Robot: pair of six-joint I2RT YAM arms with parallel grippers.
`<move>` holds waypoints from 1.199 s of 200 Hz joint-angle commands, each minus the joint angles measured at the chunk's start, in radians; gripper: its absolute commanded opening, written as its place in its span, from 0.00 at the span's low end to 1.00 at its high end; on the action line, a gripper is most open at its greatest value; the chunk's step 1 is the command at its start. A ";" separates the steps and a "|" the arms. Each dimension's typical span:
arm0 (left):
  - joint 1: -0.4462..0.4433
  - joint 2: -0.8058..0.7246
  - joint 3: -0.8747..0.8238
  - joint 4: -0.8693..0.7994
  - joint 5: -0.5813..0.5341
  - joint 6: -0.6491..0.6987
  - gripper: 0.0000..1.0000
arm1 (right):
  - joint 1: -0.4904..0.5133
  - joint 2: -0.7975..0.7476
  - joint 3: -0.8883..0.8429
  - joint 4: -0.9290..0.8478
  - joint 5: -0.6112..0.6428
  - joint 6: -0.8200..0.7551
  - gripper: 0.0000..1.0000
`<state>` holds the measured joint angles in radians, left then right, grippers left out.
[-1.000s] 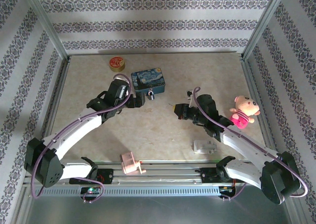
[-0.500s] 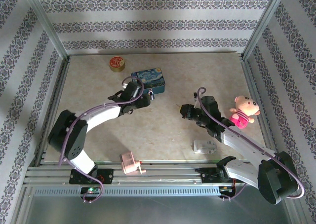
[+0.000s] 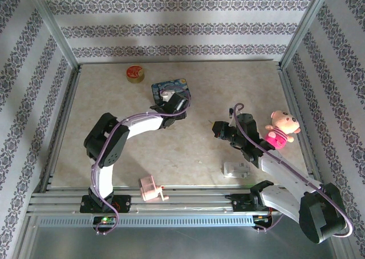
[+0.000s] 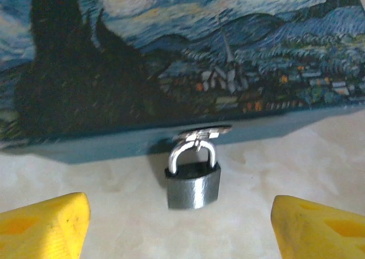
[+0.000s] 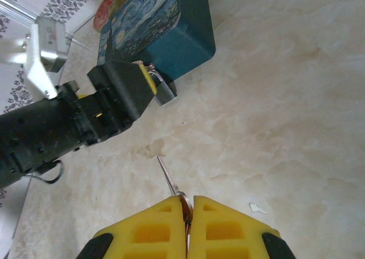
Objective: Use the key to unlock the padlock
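Your left hand (image 4: 181, 225) sits spread wide, flanking the padlock (image 4: 193, 185), which hangs from the latch of the blue tin (image 4: 171, 59) onto the tabletop (image 5: 285, 128), while your right hand (image 5: 188, 213), well apart to the right, pinches the key (image 5: 170, 182) by its bow.

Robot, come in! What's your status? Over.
Left claw open, flanking the padlock. Padlock shut on the blue tin. Right claw shut on the key, not there yet. Left claw may block approach.
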<state>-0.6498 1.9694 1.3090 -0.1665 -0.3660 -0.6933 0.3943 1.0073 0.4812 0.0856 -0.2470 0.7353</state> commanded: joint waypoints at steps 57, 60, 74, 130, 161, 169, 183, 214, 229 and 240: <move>-0.016 0.125 0.120 -0.008 -0.149 -0.012 0.73 | -0.014 -0.052 -0.037 0.020 0.002 0.013 0.00; -0.017 0.131 0.125 -0.009 -0.146 -0.011 0.73 | -0.014 -0.052 -0.036 0.020 0.002 0.013 0.00; -0.016 0.152 0.149 -0.013 -0.136 -0.009 0.72 | -0.014 -0.059 -0.040 0.020 0.002 0.015 0.00; -0.017 0.204 0.200 -0.010 -0.126 -0.009 0.69 | -0.019 -0.075 -0.048 0.020 0.000 0.013 0.00; -0.016 0.233 0.219 -0.022 -0.123 -0.021 0.66 | -0.021 -0.072 -0.044 0.020 -0.002 0.010 0.00; -0.016 0.238 0.223 -0.027 -0.125 -0.025 0.65 | -0.023 -0.072 -0.043 0.020 -0.003 0.009 0.00; -0.016 0.245 0.224 -0.029 -0.123 -0.029 0.62 | -0.025 -0.069 -0.044 0.020 -0.005 0.008 0.00; -0.011 0.262 0.235 -0.050 -0.119 -0.056 0.60 | -0.028 -0.070 -0.046 0.021 -0.008 0.007 0.00; -0.004 0.266 0.239 -0.060 -0.106 -0.067 0.60 | -0.029 -0.075 -0.049 0.022 -0.009 0.007 0.00; 0.000 0.268 0.242 -0.062 -0.093 -0.068 0.60 | -0.031 -0.079 -0.051 0.022 -0.009 0.007 0.00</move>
<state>-0.6544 2.2219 1.5169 -0.1791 -0.4713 -0.7296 0.3759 0.9447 0.4488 0.0860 -0.2512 0.7380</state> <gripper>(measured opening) 0.605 0.042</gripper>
